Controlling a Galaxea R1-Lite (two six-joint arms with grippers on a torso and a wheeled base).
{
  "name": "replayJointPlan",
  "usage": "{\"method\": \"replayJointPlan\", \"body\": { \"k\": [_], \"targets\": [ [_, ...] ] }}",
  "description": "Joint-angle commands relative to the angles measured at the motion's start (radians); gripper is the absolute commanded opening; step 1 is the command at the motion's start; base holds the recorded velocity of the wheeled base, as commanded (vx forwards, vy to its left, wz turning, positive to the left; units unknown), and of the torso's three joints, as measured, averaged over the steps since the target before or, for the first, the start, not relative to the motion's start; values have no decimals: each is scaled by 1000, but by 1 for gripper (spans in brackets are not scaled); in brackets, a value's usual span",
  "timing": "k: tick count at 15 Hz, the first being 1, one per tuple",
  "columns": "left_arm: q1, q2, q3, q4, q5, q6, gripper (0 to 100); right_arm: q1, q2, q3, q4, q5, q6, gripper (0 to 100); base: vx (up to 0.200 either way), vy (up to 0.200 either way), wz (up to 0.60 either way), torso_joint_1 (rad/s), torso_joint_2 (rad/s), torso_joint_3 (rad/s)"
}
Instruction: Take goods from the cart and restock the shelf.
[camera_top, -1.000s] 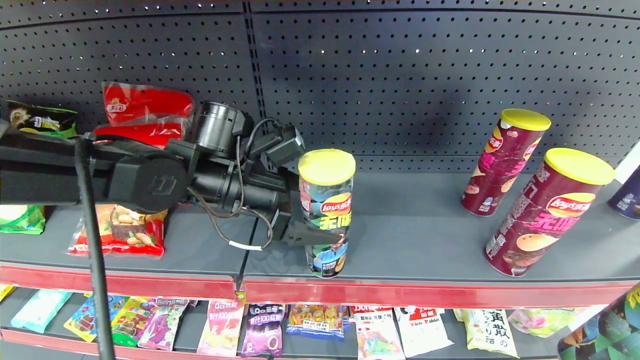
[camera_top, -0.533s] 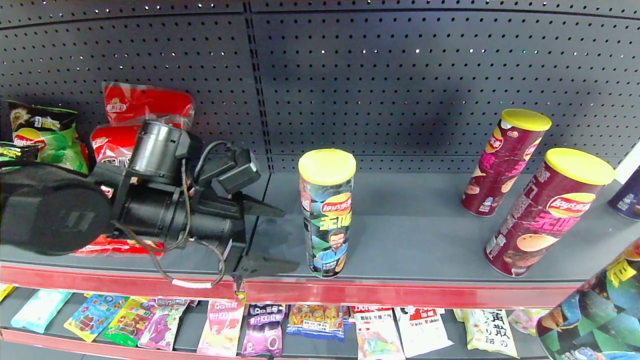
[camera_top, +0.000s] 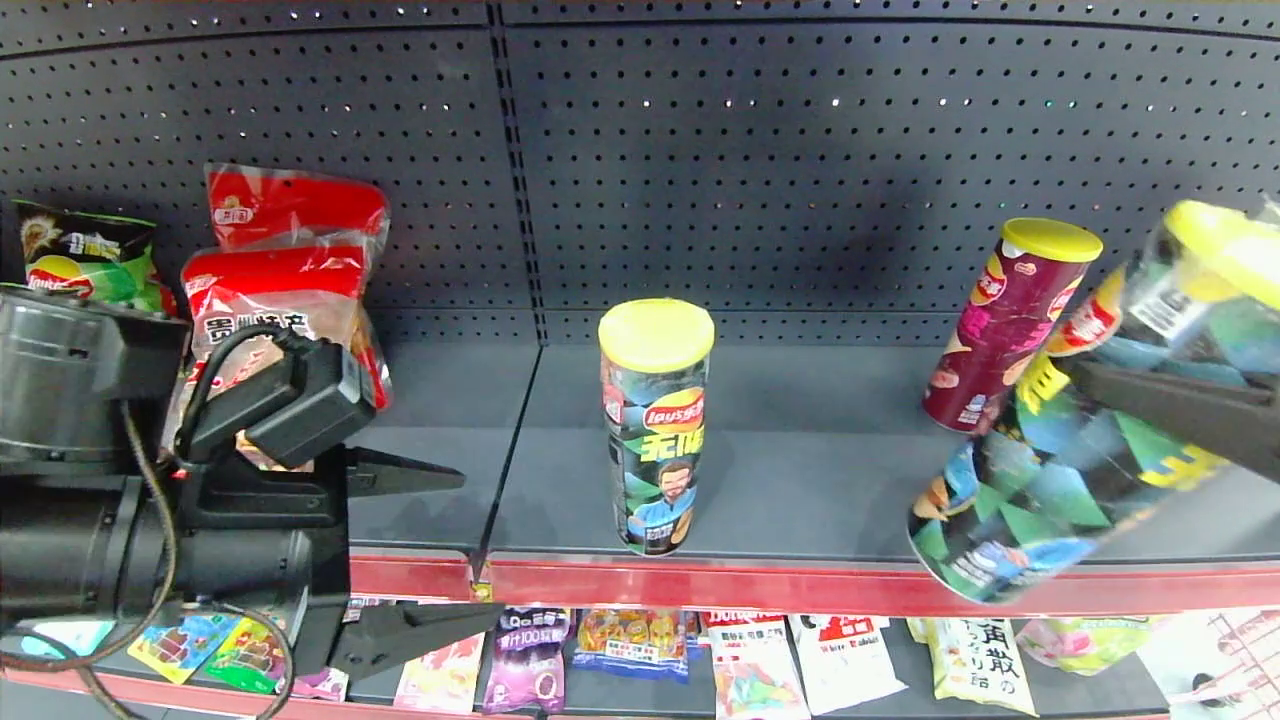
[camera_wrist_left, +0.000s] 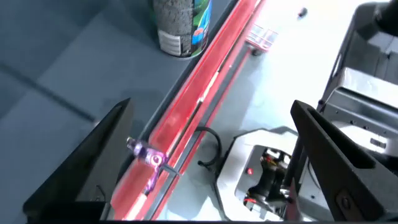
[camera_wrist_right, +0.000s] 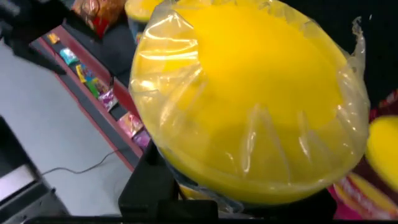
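One green chip can (camera_top: 655, 425) stands upright on the shelf (camera_top: 820, 480), near its red front lip, so that one's stocked. The left gripper (camera_top: 455, 550) hangs off to its left, jaws spread wide with nothing in them. The second green can (camera_top: 1010, 490) (yellow lid, plastic wrap over it) sits tilted, clamped in the right gripper (camera_top: 1100, 390). It's out front of the shelf, in front of a maroon can (camera_top: 1005, 320), and not yet set down.

I see one yellow-lidded green chip can (camera_top: 655, 425) standing upright near the shelf (camera_top: 820, 470) front edge. A second chip can (camera_top: 1040, 470), its lid film-wrapped, hangs tilted before the shelf's right end.
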Motion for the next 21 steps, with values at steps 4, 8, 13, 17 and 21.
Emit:
{"method": "replayJointPlan", "body": {
  "k": [4, 8, 13, 17, 21],
  "targets": [
    [-1, -112, 25, 1, 28, -21, 100, 12, 285, -136, -93, -5, -95, 0, 0, 0, 0, 0, 0, 0],
    [0, -106, 20, 1, 30, -22, 100, 44, 371, -231, -90, -56, -95, 0, 0, 0, 0, 0, 0, 0],
    [-1, -92, 17, -2, 30, -22, 100, 38, 475, -294, -95, -48, -93, 0, 0, 0, 0, 0, 0, 0],
    [-1, -92, 8, -4, 30, -22, 100, 31, 595, -377, -119, -42, -84, 0, 0, 0, 0, 0, 0, 0],
    [-3, -94, 3, -4, 28, -22, 100, 2, 711, -480, -122, 2, -87, 0, 0, 0, 0, 0, 0, 0]
  ]
}}
